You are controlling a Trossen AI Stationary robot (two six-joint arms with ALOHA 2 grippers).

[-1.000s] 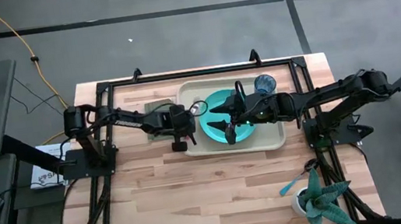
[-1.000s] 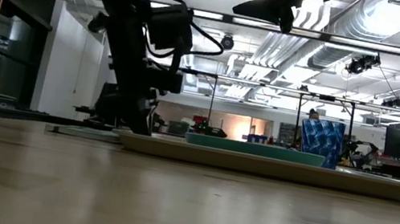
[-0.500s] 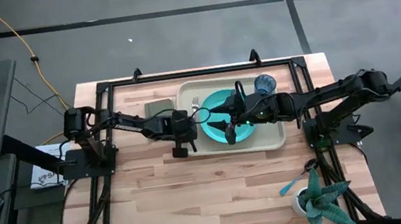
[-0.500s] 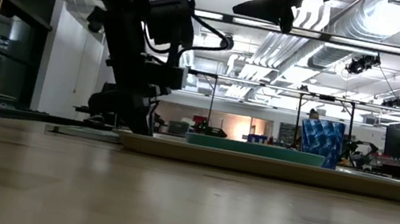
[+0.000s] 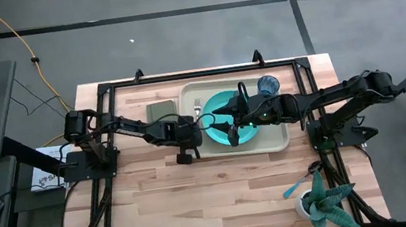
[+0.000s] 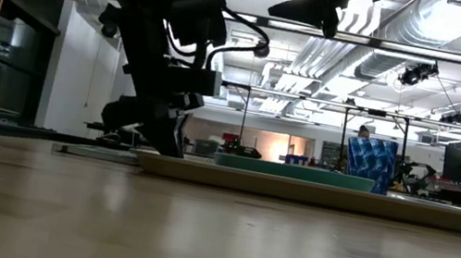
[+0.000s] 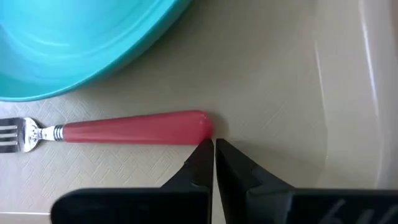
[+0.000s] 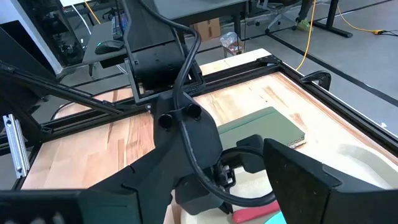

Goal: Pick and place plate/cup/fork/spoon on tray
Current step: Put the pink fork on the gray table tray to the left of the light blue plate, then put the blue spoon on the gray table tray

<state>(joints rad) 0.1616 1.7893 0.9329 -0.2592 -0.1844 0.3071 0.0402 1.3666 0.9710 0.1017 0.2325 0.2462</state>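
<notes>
The tray (image 5: 278, 141) lies at the far middle of the table (image 5: 168, 206), and it already carries the turquoise plate (image 5: 250, 133), the blue cup (image 5: 268, 84) in its far right corner, and the fork (image 7: 134, 129), which lies flat on the tray floor between the plate and the tray's left rim.

What has changed over the last second is the left arm: in the high view it has swung from beside the olive pad (image 5: 159, 110) toward the tray's near-left edge. The left gripper (image 7: 214, 149) now sits with its fingers pressed together and holding nothing, their tips just off the end of the fork's red handle. That reads as the fork delivered and let go.

The right gripper (image 5: 233, 132) hangs over the plate with its fingers spread wide and empty.

Only the spoon (image 5: 296, 187) is left, lying on the near right of the table beside the spiky plant (image 5: 325, 204), well apart from the tray.

For room: the tray's raised rim stands close on the left gripper's outer side, so lifting clear looks safer than sliding sideways. The wood nearer than the tray is bare, and the right arm has an open path to the spoon, with the plant the one close neighbour.
</notes>
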